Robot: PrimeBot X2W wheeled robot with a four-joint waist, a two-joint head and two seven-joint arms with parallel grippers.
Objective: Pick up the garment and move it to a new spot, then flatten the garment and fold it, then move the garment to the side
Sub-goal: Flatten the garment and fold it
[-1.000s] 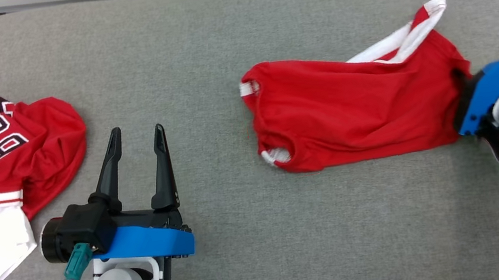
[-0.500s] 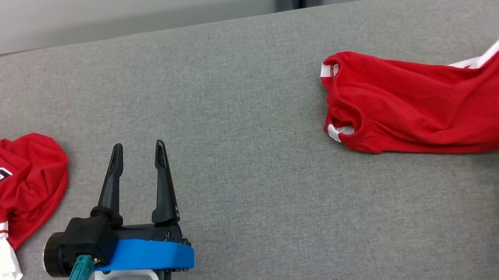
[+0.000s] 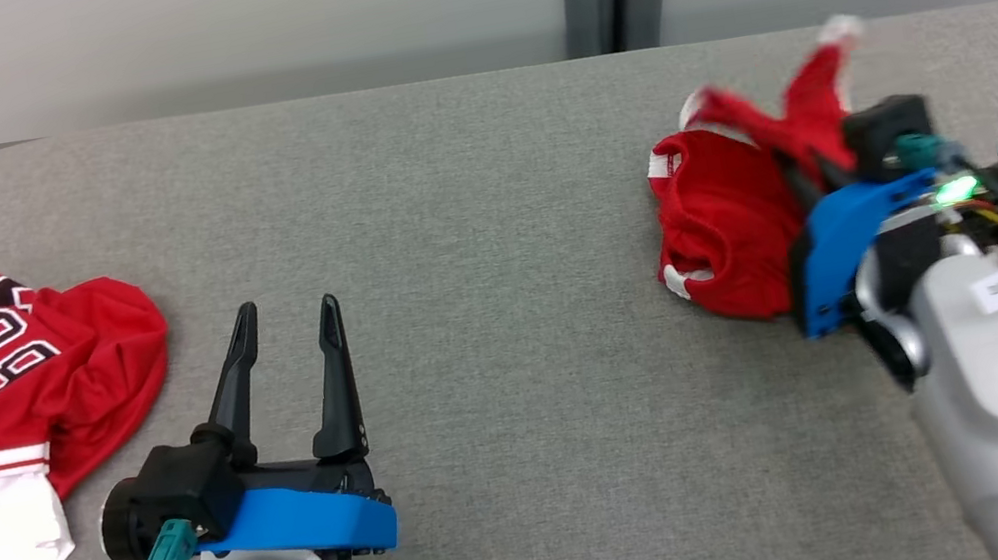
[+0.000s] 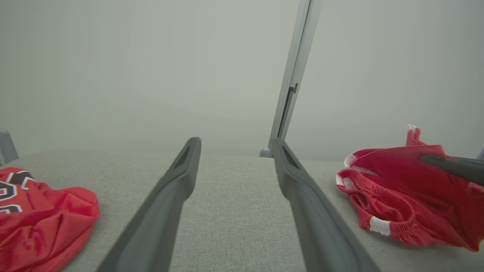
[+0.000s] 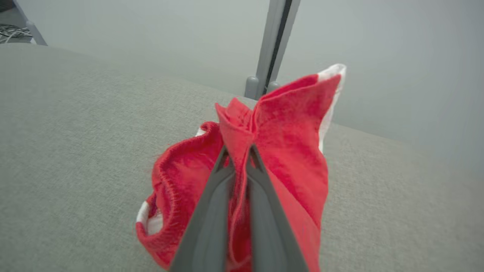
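**Garment (image 3: pixel 723 222): condition and position**

- Appearance: red knit fabric with white bands at the gathered, elasticated openings and white edging along one hem.
- Position: in the head view it sits at about 2 o'clock on the grey fabric surface (image 3: pixel 489 221).
- State: bunched, not flat. The lower mass rests on the surface. Two white-banded openings face 9 o'clock.
- Grip: one fold is pinched between the closed fingers of the right end effector (image 5: pixel 239 149) and stands raised above the rest.
- Raised section: in the right wrist view the cloth rises past the fingertips toward 12 to 1 o'clock and ends in a white-edged tip. This tip is blurred in the head view.
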